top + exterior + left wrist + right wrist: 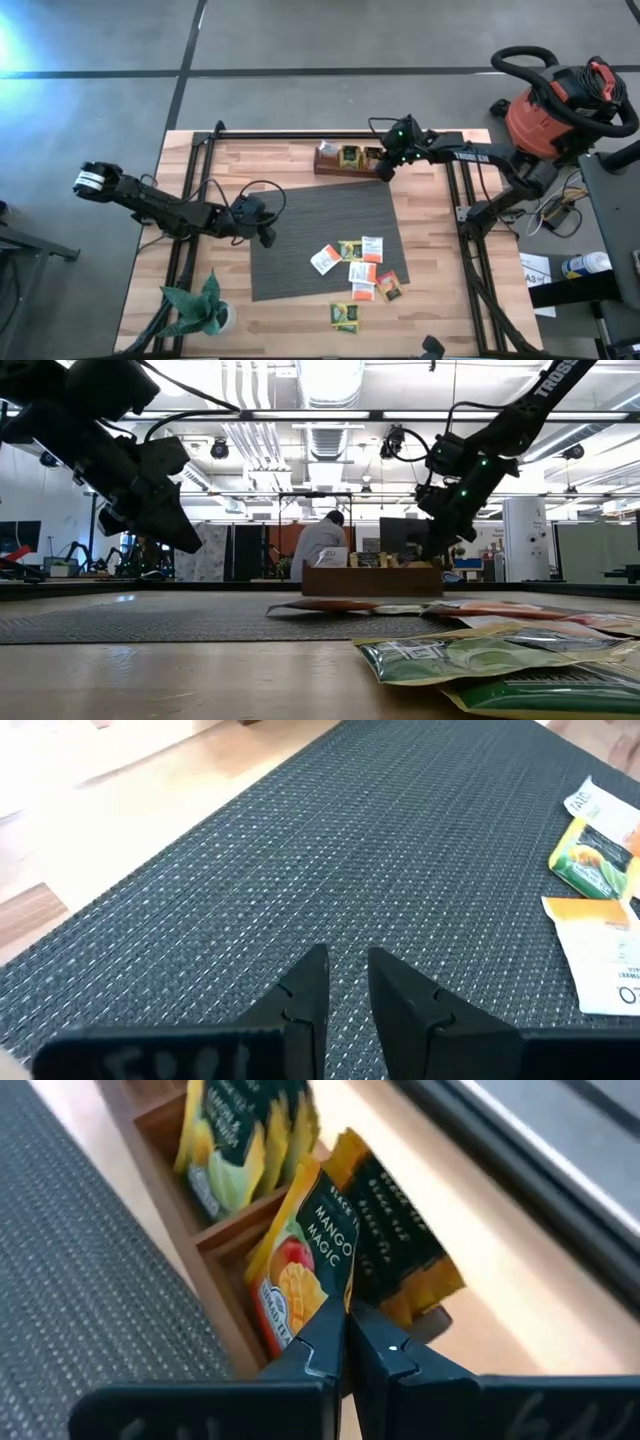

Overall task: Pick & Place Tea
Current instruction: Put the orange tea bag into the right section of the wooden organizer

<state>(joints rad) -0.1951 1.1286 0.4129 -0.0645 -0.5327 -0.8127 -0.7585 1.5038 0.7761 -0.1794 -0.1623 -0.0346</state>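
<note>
Woven grey mat [310, 235] is seen beneath the left gripper [347, 982], whose dark wedge fingers stand slightly apart, empty, above the weave. Ahead of it, eight flat square tea packets [362, 272] are spread loosely over the mat's corner and the bare wooden table [440, 290]. The right gripper [348, 1342] is clamped on the edge of a glossy yellow Mango Magic packet [305, 1265], held at a compartment of the wooden tea box [345, 160], with more packets upright just beyond.
</note>
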